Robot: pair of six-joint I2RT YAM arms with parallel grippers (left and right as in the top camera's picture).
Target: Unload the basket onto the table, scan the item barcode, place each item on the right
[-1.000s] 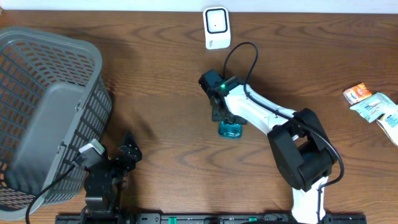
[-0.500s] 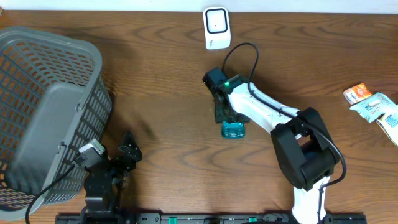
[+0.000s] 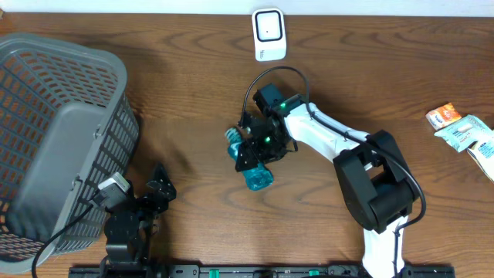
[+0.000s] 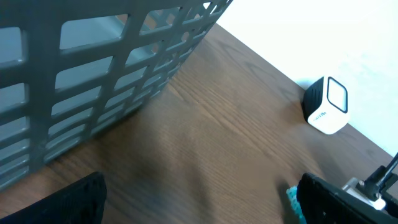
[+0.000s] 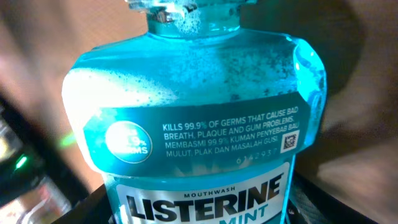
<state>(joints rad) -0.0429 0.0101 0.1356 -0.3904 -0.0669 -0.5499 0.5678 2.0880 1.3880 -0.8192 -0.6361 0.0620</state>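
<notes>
While the left pincer (image 3: 160, 181) sits at the lower left beside the grey basket (image 3: 116, 77), its jaws stand wide apart with nothing between them. Mid-frame, the right pincer (image 3: 258, 150) is clamped on a blue Listerine mouthwash bottle (image 3: 259, 177), tilted with its cap toward the upper left over the wooden surface (image 3: 193, 93). At top centre stands the white scanner (image 3: 269, 34), well apart from the bottle.

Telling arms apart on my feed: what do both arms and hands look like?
The right arm has white shells, black joints, a green light and a looping black cable; the right hand is black. The left arm and left hand are black, with a black cable.
</notes>
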